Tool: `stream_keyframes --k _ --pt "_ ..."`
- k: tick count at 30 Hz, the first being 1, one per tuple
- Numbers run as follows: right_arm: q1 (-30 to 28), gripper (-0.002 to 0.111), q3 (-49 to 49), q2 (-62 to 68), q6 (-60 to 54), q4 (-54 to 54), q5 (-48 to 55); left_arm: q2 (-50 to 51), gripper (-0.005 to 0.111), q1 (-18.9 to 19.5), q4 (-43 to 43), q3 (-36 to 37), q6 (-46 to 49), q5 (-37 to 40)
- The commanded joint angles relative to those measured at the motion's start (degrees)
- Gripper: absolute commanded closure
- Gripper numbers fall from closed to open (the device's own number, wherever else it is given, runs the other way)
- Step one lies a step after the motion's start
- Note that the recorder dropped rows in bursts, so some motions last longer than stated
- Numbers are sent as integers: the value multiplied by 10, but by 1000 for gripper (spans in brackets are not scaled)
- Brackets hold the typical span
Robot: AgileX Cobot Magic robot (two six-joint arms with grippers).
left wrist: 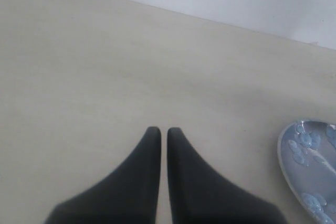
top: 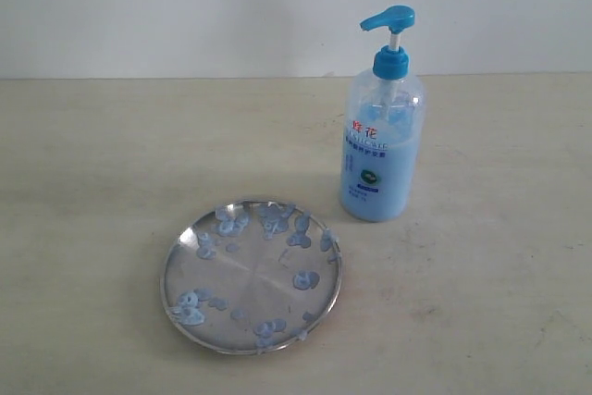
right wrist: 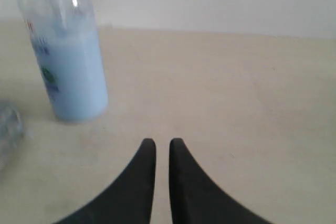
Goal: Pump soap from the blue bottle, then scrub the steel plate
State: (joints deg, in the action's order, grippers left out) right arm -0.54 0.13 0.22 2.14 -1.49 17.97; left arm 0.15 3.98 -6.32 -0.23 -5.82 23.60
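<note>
The blue bottle (top: 382, 127) stands upright at the back right of the table, its pump head (top: 389, 18) raised and light blue soap (top: 376, 182) filling its lower part. In front of it to the left lies the steel plate (top: 251, 274), dotted with pale blue soap blobs (top: 305, 279). Neither arm shows in the exterior view. My left gripper (left wrist: 164, 129) is shut with nothing in it, above bare table, with the plate's rim (left wrist: 310, 166) off to one side. My right gripper (right wrist: 162, 141) is also shut and holds nothing, well short of the bottle (right wrist: 68, 61).
A pale beige table (top: 102, 182) carries both things, and a white wall (top: 185, 6) closes it off at the back. A blurred edge of the plate (right wrist: 8, 129) shows in the right wrist view beside the bottle.
</note>
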Motion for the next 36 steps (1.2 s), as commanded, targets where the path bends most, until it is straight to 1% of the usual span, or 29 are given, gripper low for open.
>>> stream_keyframes --k 1,2,3,5,6,10,14,17,20,36 --pt "4 108 -1 -2 51 40 -111 -2 102 1 -4 2 3 -1" --pt "4 108 -1 -2 64 40 -92 -2 102 1 -4 2 3 -1" --pt "4 108 -1 -2 80 40 -38 -2 102 1 -4 2 3 -1" --pt "4 108 -1 -2 74 36 63 -2 102 1 -4 2 3 -1" --pt "4 108 -1 -2 89 36 86 -2 102 1 -3 2 3 -1" --pt "4 108 -1 -2 95 35 86 -2 102 1 -3 2 3 0" --pt "8 108 -11 -2 73 34 80 -2 102 1 -3 2 3 0" --pt "11 108 -23 -2 76 -14 63 -2 102 1 -3 2 3 0" --pt "11 108 -4 -2 93 -57 47 -2 102 1 -3 2 3 0" --pt "11 108 -1 -2 97 -65 33 -2 102 1 -3 2 3 0"
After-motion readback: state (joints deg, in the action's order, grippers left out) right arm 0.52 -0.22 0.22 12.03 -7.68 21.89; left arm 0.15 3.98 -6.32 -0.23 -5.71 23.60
